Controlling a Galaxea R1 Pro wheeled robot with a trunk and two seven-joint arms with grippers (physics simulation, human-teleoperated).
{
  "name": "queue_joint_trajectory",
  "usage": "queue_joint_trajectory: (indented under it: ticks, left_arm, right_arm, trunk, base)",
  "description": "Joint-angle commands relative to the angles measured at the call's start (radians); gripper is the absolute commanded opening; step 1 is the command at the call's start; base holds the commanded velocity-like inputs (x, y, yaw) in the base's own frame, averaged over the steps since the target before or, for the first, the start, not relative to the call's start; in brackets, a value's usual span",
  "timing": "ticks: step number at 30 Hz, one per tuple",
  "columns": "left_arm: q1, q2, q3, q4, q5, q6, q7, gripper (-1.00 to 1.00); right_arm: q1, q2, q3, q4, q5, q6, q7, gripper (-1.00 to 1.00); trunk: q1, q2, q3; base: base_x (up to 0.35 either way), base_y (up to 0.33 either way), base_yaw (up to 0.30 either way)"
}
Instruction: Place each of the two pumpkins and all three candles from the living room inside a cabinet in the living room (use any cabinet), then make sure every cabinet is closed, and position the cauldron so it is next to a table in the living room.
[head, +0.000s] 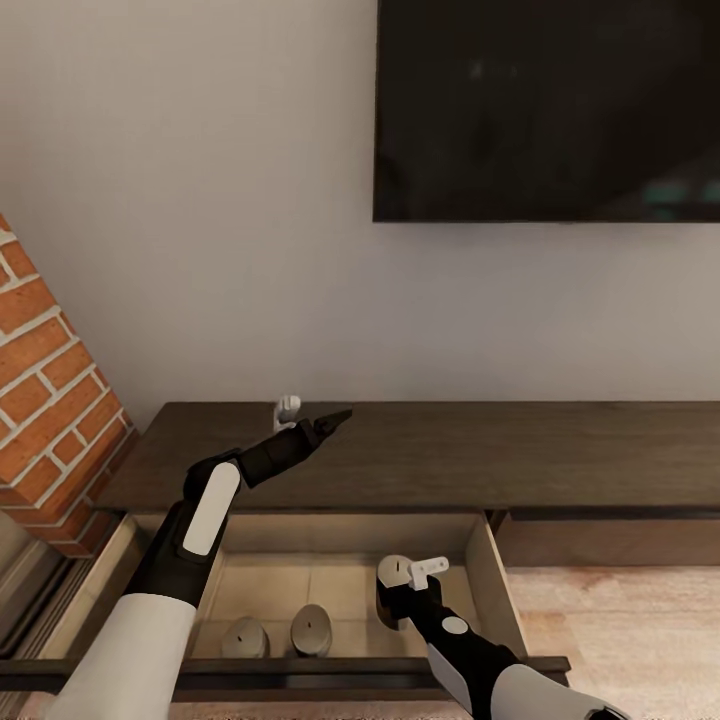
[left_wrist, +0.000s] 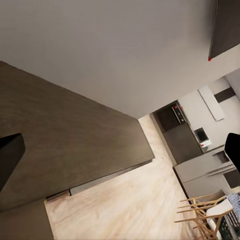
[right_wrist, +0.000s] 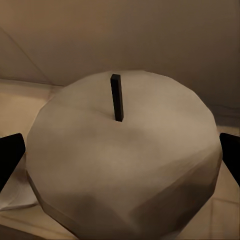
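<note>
Nearest, inside the cabinet's (head: 420, 455) pulled-out drawer (head: 330, 575), two candles (head: 278, 632) stand side by side, and the right tool (head: 400, 588) grips a third candle (right_wrist: 122, 160) above the drawer floor. Farther back, the left tool (head: 325, 425) hovers over the cabinet top, its fingers spread apart around nothing.

Item: one candle (right_wrist: 125, 165), stubby, tan-beige, faceted round the edge; a thin dark wick (right_wrist: 117, 97) upright at the centre of its top; it sits between my right gripper (right_wrist: 120, 157) fingertips (right_wrist: 10, 157), one dark tip at each side of it, whether they touch its sides I cannot tell; behind it, pale drawer walls (right_wrist: 125, 35) meeting at a corner; beneath, a light floor panel (right_wrist: 15, 102).
</note>
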Motion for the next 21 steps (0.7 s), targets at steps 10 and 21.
queue_joint_trajectory:
  ticks: [10,21]
  left_arm:
    - [0.0,0.0,0.0,0.0,0.0,0.0,0.0,1.0]
    - [0.0,-0.001,0.0,0.0,0.0,0.0,0.0,1.0]
  right_arm:
    - [0.0,0.0,0.0,-0.001,0.001,0.008,-0.049,-1.0]
    - [-0.013,0.002,0.002,0.002,0.001,0.018,-0.051,-1.0]
  trunk:
    - [0.0,0.0,-0.015]
    - [0.0,0.0,-0.033]
  base:
    - [0.0,0.0,0.0]
    - [0.0,0.0,0.0]
